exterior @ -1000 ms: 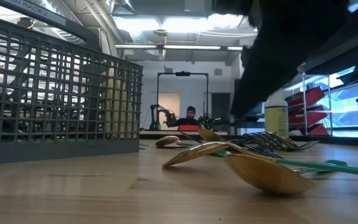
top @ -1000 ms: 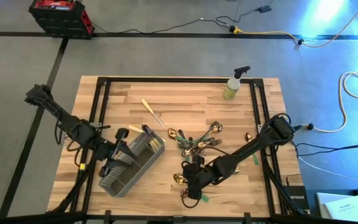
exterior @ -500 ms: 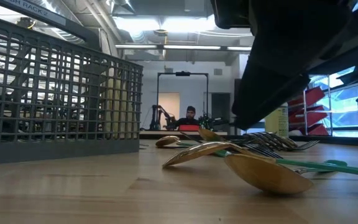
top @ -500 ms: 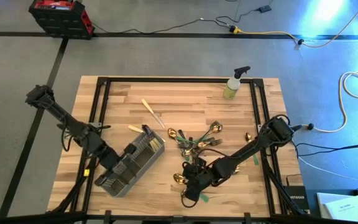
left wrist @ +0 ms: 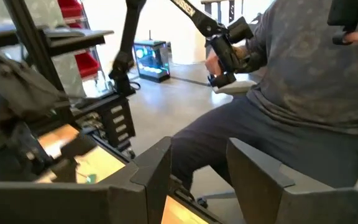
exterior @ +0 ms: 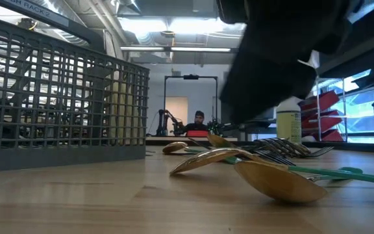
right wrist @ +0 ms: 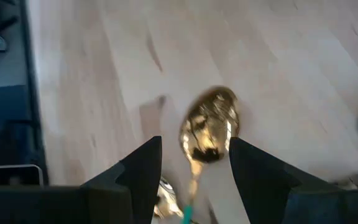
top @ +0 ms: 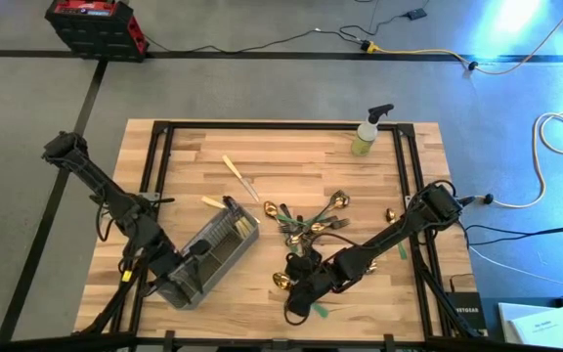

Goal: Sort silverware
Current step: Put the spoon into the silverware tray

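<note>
The silverware lies in a loose heap (top: 311, 223) right of the table's middle, with a cream-handled piece (top: 238, 174) farther back. A gold spoon with a green handle (right wrist: 210, 127) lies on the wood near the front edge (exterior: 278, 182). My right gripper (right wrist: 194, 149) hangs open above it, slanting down, one finger on either side and clear of it (top: 299, 286). The grey wire-mesh caddy (top: 218, 249) stands left of the heap. My left gripper (top: 171, 270) is over the caddy's near-left end, pointing about level, open and empty (left wrist: 197, 162).
A yellow-green spray bottle (top: 368, 132) stands at the far right corner. A single gold piece (top: 390, 213) lies near the right edge. Black frame rails (top: 154, 176) run along the table's sides. A seated person (left wrist: 303, 81) is beyond the table's edge.
My left gripper has gone from over the caddy's middle toward its near-left end, sinking a little and rolling. My right gripper has stayed in place and rolled about its own axis. The caddy and the silverware have not moved.
</note>
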`<act>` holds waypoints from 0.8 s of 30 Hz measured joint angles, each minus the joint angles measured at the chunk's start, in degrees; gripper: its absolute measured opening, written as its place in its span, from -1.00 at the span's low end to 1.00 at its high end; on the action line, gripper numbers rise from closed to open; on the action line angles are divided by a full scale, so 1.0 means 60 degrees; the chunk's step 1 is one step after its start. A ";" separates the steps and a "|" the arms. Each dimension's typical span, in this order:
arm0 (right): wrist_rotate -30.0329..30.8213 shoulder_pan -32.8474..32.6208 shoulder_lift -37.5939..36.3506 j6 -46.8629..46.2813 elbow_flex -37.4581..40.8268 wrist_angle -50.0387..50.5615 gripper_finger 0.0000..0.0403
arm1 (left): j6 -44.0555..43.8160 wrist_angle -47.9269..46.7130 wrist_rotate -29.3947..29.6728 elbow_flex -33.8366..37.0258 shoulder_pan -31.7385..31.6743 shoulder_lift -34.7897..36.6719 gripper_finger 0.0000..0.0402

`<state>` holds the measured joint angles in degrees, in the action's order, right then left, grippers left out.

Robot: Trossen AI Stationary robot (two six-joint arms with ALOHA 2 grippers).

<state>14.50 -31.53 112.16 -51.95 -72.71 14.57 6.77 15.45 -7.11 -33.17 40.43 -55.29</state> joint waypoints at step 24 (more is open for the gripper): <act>-0.0103 -0.0003 0.0000 0.0226 0.0000 -0.0180 -0.16 | -0.0446 0.0035 0.0119 0.0000 0.0000 0.0007 -0.30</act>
<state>13.88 -31.55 112.16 -50.59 -72.71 13.49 4.10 15.66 -6.40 -33.17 40.42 -55.24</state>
